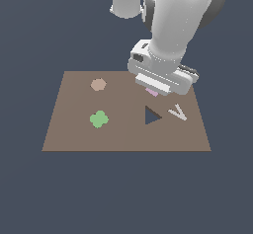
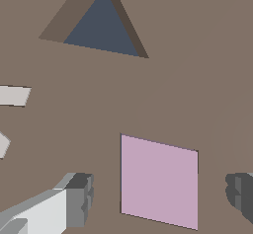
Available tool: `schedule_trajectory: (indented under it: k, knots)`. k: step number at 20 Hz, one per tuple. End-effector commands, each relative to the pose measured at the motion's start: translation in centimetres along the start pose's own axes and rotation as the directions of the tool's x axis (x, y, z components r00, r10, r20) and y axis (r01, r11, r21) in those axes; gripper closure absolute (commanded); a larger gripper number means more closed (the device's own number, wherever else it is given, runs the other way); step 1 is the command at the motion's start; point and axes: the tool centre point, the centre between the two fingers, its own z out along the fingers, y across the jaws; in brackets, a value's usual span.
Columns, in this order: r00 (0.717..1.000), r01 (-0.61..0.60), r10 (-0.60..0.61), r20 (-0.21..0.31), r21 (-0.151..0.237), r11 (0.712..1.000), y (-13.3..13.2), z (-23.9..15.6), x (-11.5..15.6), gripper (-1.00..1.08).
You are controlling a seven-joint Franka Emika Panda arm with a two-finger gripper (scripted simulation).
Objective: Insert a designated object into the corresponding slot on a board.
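Observation:
The pink square block [image 2: 159, 181] lies flat on the brown board [image 2: 197, 80], between my two fingers. Thin dark lines run along its edges; no other part of the square slot shows, so the block seems to sit in it. My gripper [image 2: 158, 198] is open, and both fingertips [image 2: 74, 201] stand clear of the block's sides. In the exterior view the gripper [image 1: 154, 89] is low over the board's [image 1: 123, 134] far right part. Only a sliver of the pink block [image 1: 152, 93] shows under it.
A dark triangular cut-out [image 1: 151, 115] [image 2: 101, 28] lies just in front of the gripper. A white V-shaped piece [image 1: 178, 112] is to its right in the exterior view. A tan hexagon [image 1: 98, 84] and a green clover piece [image 1: 99, 119] lie on the board's left half.

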Motion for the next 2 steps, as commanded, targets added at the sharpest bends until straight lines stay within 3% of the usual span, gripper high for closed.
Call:
schedule_trajectory:
  k: [1, 2]
  knots:
    - [1.0, 0.0, 0.0, 0.0, 0.0, 1.0, 0.0, 0.0, 0.0, -0.92]
    - [1.0, 0.0, 0.0, 0.0, 0.0, 1.0, 0.0, 0.0, 0.0, -0.92]
